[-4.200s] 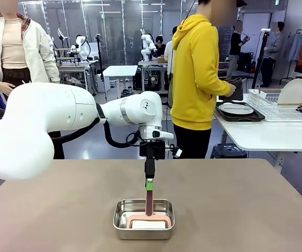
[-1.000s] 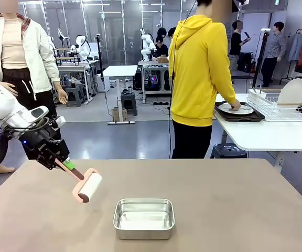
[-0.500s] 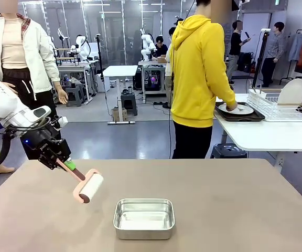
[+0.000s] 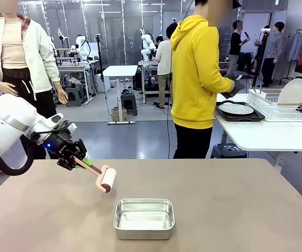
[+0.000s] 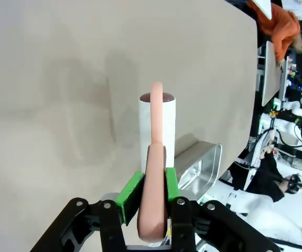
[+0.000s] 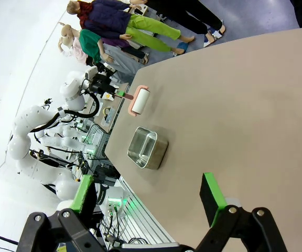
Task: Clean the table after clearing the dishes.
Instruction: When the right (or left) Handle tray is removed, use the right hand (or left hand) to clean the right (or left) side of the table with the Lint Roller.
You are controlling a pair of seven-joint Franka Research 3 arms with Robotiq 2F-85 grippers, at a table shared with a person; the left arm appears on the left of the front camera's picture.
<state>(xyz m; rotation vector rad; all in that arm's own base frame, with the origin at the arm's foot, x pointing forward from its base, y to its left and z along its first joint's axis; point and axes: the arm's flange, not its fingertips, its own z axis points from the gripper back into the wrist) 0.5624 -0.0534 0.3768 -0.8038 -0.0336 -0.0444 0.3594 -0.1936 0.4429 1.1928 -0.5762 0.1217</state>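
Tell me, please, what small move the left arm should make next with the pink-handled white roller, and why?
Probably lower it. The left gripper is shut on the pink-handled white lint roller, which hangs tilted above the taupe-brown table, beside the small steel pan. Bringing the roll flat onto the bare top, away from the pan, would let cleaning strokes begin.

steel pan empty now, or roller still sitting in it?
Empty. The steel pan holds nothing; the lint roller is out, held above the table by the left gripper.

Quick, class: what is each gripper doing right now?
Left gripper: shut on the lint roller handle.
Right gripper: open, holding nothing.
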